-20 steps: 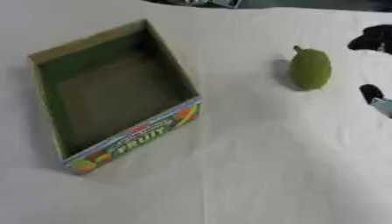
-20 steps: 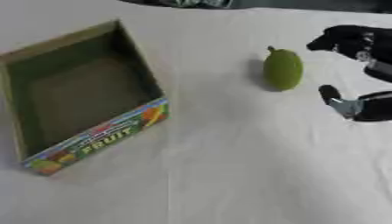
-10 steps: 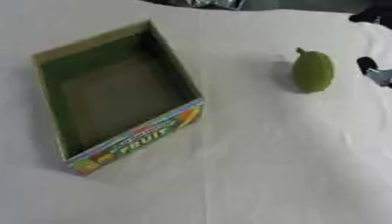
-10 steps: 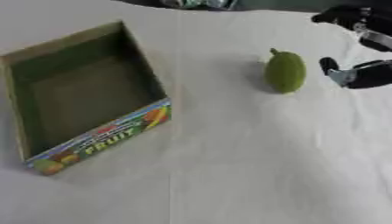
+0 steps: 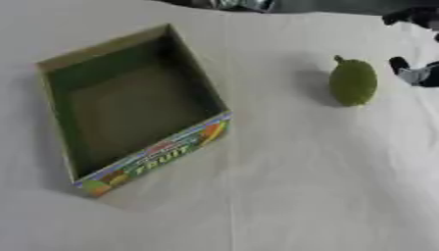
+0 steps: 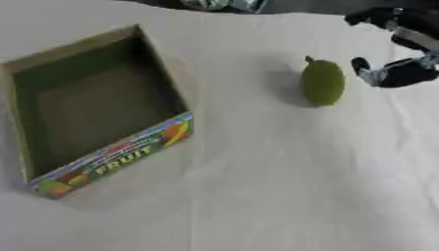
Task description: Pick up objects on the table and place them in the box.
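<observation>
Nearly the whole view is filled by a table [image 5: 283,196] covered with a white cloth, on which faint creases are seen running from the far edge toward the near edge. Soft, even light is cast over it, with only pale shadows. Beyond the far edge a dark strip is visible, and a crumpled shiny object [image 6: 225,5] is seen there, its nature not discernible.

— What does the table [image 6: 257,196] carry?
— It is covered in white cloth. An open cardboard fruit box [image 6: 94,108] sits on its left side, and a green round fruit [image 6: 322,83] lies well apart to the right.
</observation>
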### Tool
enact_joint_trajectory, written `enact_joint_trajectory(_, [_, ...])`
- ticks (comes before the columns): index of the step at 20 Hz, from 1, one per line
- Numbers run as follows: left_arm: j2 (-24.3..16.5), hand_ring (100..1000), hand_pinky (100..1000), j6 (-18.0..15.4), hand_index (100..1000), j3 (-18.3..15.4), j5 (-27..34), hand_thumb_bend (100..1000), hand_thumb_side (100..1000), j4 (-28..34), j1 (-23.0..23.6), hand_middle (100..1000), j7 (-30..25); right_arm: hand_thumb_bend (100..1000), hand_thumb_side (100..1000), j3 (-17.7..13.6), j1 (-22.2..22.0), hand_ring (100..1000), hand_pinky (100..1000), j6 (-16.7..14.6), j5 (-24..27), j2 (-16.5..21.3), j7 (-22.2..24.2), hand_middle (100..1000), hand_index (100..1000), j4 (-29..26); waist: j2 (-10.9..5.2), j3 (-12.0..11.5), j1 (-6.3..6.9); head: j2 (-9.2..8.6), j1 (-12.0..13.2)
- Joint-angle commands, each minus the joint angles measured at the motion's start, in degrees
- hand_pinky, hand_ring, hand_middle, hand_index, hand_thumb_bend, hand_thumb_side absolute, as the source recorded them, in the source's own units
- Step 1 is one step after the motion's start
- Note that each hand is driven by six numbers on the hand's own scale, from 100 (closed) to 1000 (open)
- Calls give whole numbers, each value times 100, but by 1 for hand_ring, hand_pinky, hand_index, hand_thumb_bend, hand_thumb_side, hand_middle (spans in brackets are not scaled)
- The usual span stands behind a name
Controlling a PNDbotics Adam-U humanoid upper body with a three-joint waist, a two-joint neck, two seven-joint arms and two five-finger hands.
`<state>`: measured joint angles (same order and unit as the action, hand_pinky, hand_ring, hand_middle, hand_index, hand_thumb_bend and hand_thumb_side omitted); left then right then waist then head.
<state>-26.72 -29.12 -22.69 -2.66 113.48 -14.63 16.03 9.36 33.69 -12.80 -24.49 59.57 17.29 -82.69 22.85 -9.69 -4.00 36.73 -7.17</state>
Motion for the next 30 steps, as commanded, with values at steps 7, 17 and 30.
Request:
enact_joint_trajectory(7, [-81, 647, 625, -9, 773, -25, 64, 100, 559, 111, -57, 567, -65, 100, 293, 71, 333, 1000, 994, -355, -217, -180, 391, 884, 1000, 571, -68, -66, 24, -68, -51])
enact_joint_trajectory(17, [-73, 647, 624, 9, 773, -38, 72, 100, 566, 111, -46, 567, -97, 100, 295, 107, 320, 1000, 1000, -595, -268, -204, 959, 890, 1000, 602, -60, -84, 9, -63, -30])
enact_joint_trajectory(30, [-76, 644, 625, 9, 772, -46, 98, 100, 566, 111, -65, 566, -146, 100, 312, 225, 339, 1000, 944, -868, -616, -294, 1452, 739, 942, 680, -43, -165, -45, -13, -25])
